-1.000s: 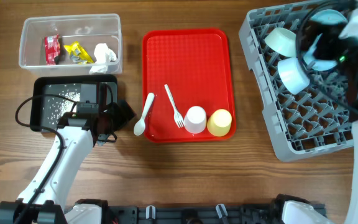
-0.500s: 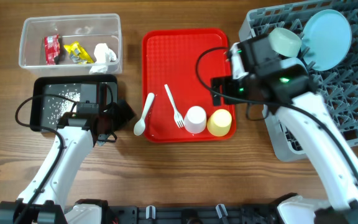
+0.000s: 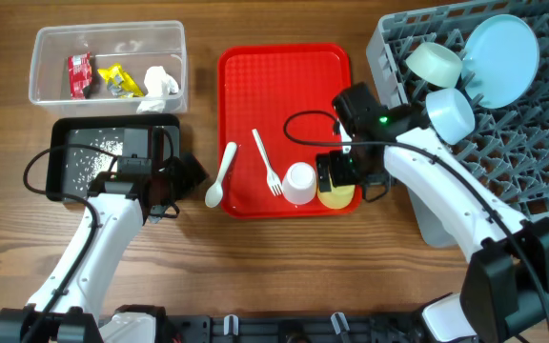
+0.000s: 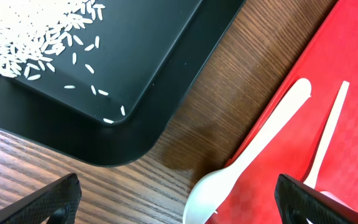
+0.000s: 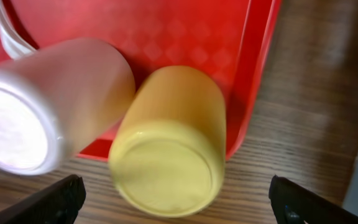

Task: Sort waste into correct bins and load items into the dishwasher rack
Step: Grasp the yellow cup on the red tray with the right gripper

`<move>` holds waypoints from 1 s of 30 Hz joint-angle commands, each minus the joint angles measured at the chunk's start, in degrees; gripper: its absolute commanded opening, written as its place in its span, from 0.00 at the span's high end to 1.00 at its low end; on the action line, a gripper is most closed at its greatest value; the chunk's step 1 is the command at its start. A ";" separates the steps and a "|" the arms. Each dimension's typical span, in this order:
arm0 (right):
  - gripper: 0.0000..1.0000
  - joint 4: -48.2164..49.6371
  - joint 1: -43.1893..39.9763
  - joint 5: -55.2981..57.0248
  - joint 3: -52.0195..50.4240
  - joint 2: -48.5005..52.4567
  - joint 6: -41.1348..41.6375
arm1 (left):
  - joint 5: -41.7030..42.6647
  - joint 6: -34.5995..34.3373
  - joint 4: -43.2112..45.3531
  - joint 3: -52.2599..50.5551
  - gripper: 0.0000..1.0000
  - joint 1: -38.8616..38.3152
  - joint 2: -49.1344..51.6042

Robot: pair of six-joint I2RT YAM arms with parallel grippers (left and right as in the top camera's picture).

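Note:
On the red tray (image 3: 284, 86) stand an upturned white cup (image 3: 300, 183) and an upturned yellow cup (image 3: 339, 195), with a white fork (image 3: 267, 162). A white spoon (image 3: 221, 175) lies across the tray's left edge. My right gripper (image 3: 335, 181) hovers open over the yellow cup (image 5: 169, 143), its fingers wide on either side. My left gripper (image 3: 191, 175) is open beside the spoon (image 4: 253, 149), holding nothing. The clear bin (image 3: 41, 57) holds a red wrapper (image 3: 80, 74), a yellow wrapper (image 3: 117, 80) and a tissue (image 3: 163, 82). Rice grains (image 3: 91, 157) lie in the black bin (image 3: 103, 126).
The grey dishwasher rack (image 3: 465, 200) at the right holds two pale blue bowls (image 3: 434, 63) (image 3: 451, 112) and a plate (image 3: 499, 59). Bare wooden table (image 3: 284, 276) runs along the front. The white cup (image 5: 48, 106) touches the yellow cup's left side.
My right arm has swung from the rack leftward and down to the yellow cup on the red tray. The left arm has not moved.

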 commanded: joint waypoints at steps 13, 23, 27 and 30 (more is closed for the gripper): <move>0.22 18.67 0.17 -1.84 -12.63 0.61 1.77 | 0.24 -0.76 0.02 -0.24 0.00 0.00 0.09; 0.62 17.92 0.11 -1.86 -12.28 -0.35 1.77 | 0.24 -0.76 0.00 -0.24 0.00 0.00 0.09; 0.62 12.85 0.11 -1.84 -8.50 -2.75 1.51 | 0.24 -0.74 0.00 -0.24 0.00 0.00 0.09; 0.63 8.59 0.11 -1.42 -5.03 -5.88 1.36 | 0.24 -0.76 0.02 -0.24 0.00 0.00 0.09</move>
